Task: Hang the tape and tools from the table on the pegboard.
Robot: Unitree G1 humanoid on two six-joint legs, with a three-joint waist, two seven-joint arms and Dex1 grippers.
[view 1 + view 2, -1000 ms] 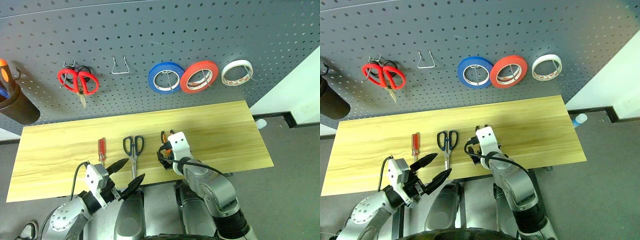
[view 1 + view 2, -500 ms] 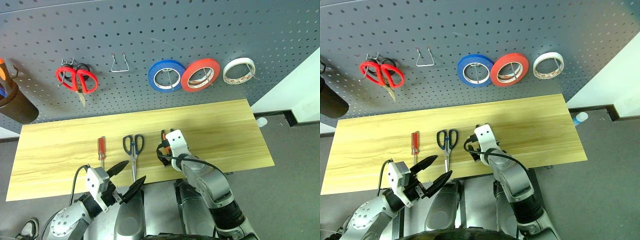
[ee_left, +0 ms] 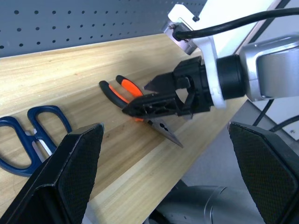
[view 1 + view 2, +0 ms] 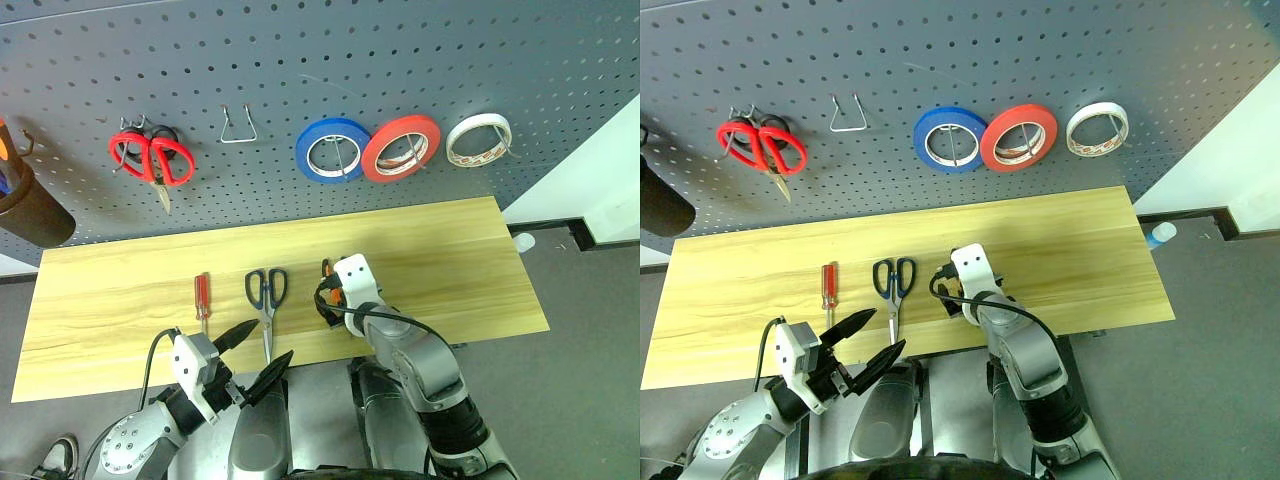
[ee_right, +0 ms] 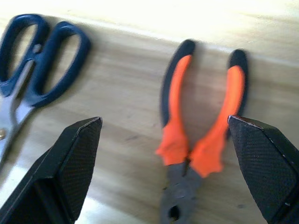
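Observation:
Orange-and-black pliers (image 5: 201,140) lie on the wooden table (image 4: 450,260), near its front edge. My right gripper (image 5: 163,120) hangs open just above them, one finger on each side of the handles, apart from them. Left of the pliers lie the dark-handled scissors (image 4: 266,293) and the small red-handled screwdriver (image 4: 203,295). The cream-white tape (image 4: 476,141) hangs on a hook at the right of the grey pegboard (image 4: 400,60). In front of the table's front edge, below the scissors, my left gripper (image 4: 268,342) stands open and empty.
On the pegboard hang red-handled scissors (image 4: 152,160), a bare wire hook (image 4: 239,130), a blue roll (image 4: 332,152) and a red roll (image 4: 401,149). A dark cup (image 4: 30,215) is fixed at the far left. The right end of the table is bare.
My right gripper has edged a little forward over the pliers. The left gripper and the things on the table have stayed put.

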